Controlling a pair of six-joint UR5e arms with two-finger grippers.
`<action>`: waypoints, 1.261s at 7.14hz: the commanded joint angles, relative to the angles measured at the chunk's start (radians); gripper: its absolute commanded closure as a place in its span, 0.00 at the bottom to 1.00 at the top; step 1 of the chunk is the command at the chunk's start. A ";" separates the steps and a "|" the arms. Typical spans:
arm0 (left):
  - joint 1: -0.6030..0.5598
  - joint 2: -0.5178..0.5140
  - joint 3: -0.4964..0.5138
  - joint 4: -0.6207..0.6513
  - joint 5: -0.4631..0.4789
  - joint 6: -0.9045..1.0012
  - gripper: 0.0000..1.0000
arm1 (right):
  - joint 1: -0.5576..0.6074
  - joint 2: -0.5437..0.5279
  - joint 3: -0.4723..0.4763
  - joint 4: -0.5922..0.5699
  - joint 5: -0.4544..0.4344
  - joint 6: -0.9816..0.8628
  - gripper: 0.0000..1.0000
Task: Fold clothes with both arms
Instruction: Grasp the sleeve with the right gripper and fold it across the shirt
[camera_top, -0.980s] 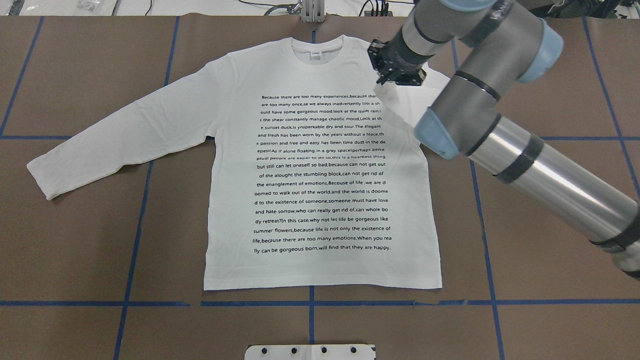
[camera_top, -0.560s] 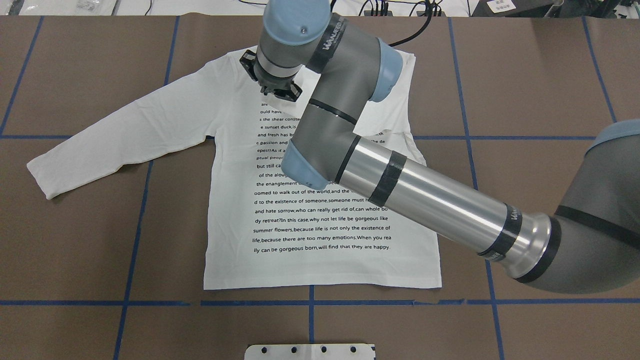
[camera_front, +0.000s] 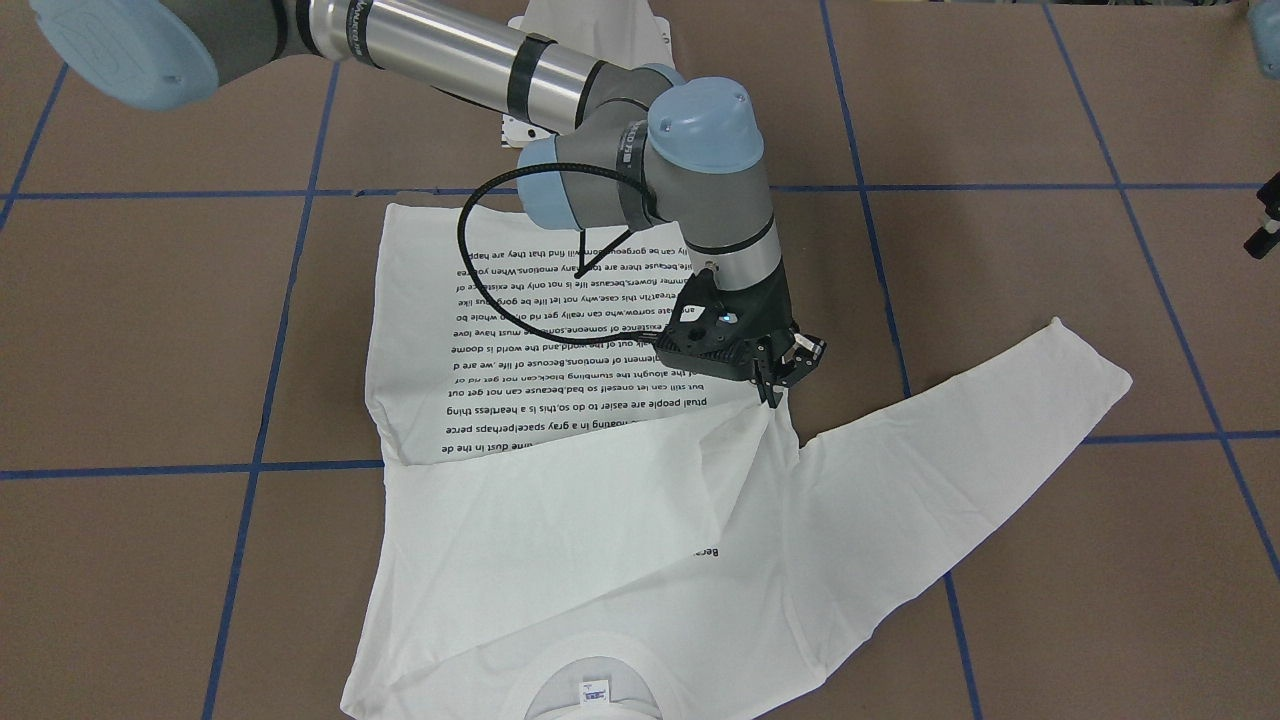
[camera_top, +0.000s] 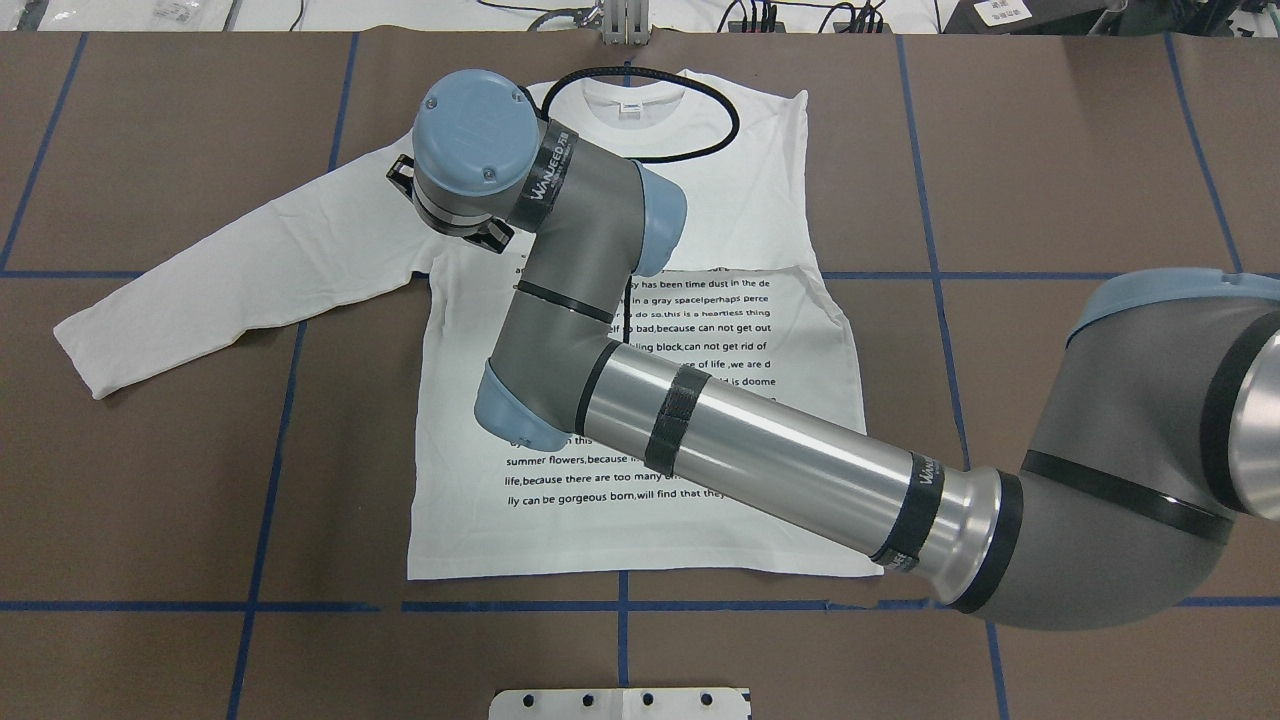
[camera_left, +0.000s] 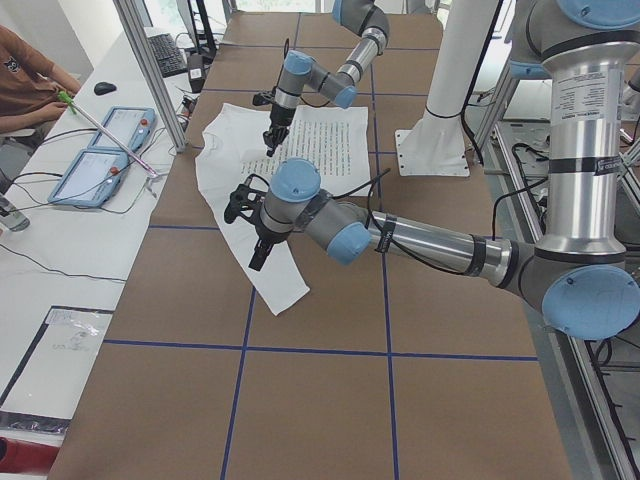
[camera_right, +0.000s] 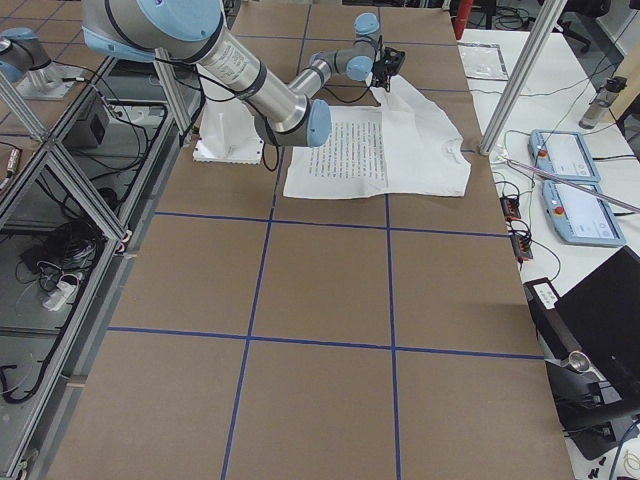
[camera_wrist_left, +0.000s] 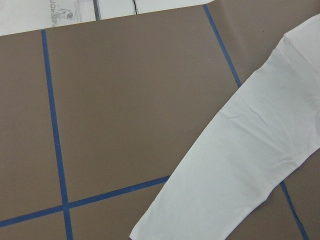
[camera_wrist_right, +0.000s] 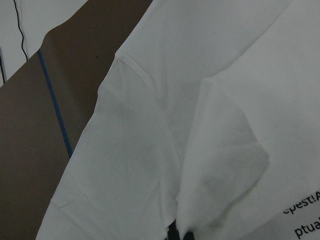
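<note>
The white long-sleeved T-shirt (camera_top: 700, 420) lies flat on the brown table, printed text up, collar at the far side. My right arm reaches across it. My right gripper (camera_front: 775, 388) is shut on the cuff end of the shirt's right sleeve (camera_front: 600, 500), which is folded across the chest and held well above the cloth near the left armpit. In the overhead view the wrist (camera_top: 470, 150) hides the fingers. The left sleeve (camera_top: 230, 270) lies stretched out and also shows in the left wrist view (camera_wrist_left: 240, 165). My left gripper (camera_left: 250, 228) hangs high beyond that sleeve's end; it is open.
Blue tape lines (camera_top: 270, 420) grid the table. A white base plate (camera_top: 620, 703) sits at the near edge and a metal post (camera_top: 625, 20) at the far edge. Control tablets (camera_left: 100, 150) and a person (camera_left: 25, 80) are beside the table.
My right gripper has moved left across the shirt from its right shoulder to near its left armpit, drawing the right sleeve over the upper text.
</note>
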 joint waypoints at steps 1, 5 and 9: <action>0.006 -0.026 0.075 0.000 0.000 0.002 0.01 | -0.003 0.001 -0.033 0.045 -0.026 0.000 0.21; 0.169 -0.182 0.334 -0.039 0.026 -0.122 0.02 | 0.003 -0.009 0.018 0.037 -0.040 0.017 0.01; 0.292 -0.215 0.535 -0.188 0.054 -0.196 0.11 | 0.238 -0.322 0.336 -0.015 0.211 0.003 0.01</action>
